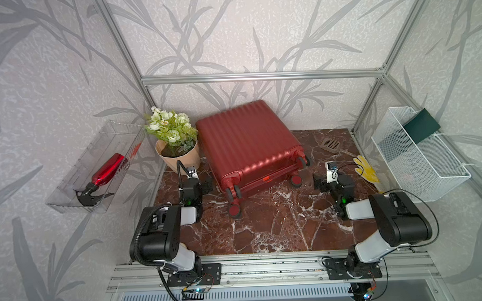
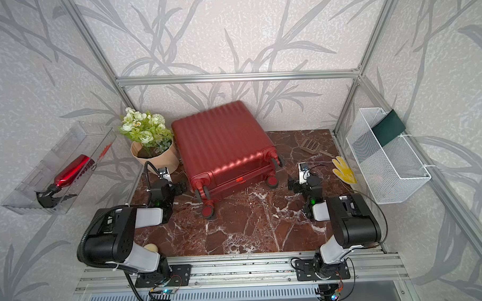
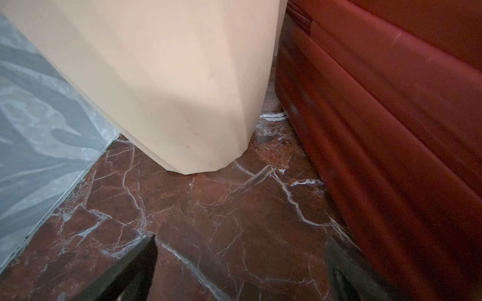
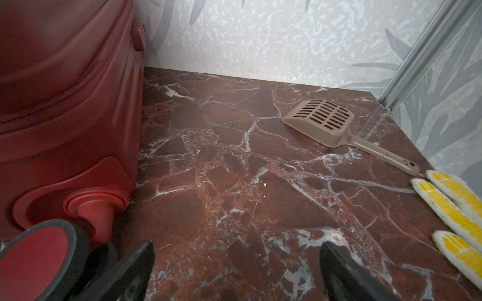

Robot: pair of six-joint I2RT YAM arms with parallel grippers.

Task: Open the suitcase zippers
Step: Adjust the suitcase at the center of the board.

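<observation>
Both grippers stand with jaws spread wide and nothing between them. The left gripper [image 1: 206, 186] hangs low over bare marble, in the gap between the flower pot [image 1: 179, 156] and the suitcase's [image 1: 247, 140] side. The right gripper [image 1: 320, 183] sits low near the wheel corner on the other side. This flanking pose looks like a ready stance, one arm for each run of the zip.

Between them the suitcase lies on a broad face, ribbed shell up, its four wheels pointing toward the arms. It is at the back middle of the table and appears closed. The zippers [image 4: 47, 105] show in the right wrist view as a stitched dark red track curving around the seam, and a short stretch shows in the left wrist view [image 3: 300, 18]. No slider or pull tab can be made out, so finding one is probably the first need.

To the right, well clear of the case, a brown slotted scoop [image 4: 320, 117] and a yellow-and-white glove [image 1: 367, 168] lie flat. The tabletop [image 1: 264, 227] is glossy red-brown marble with white veins. An aluminium frame [image 1: 259, 76] and leaf-patterned walls enclose it. A clear bin [image 1: 70, 190] with a red spray bottle [image 1: 109, 169] hangs on one wall, a white mesh basket [image 1: 428, 177] on the other.
</observation>
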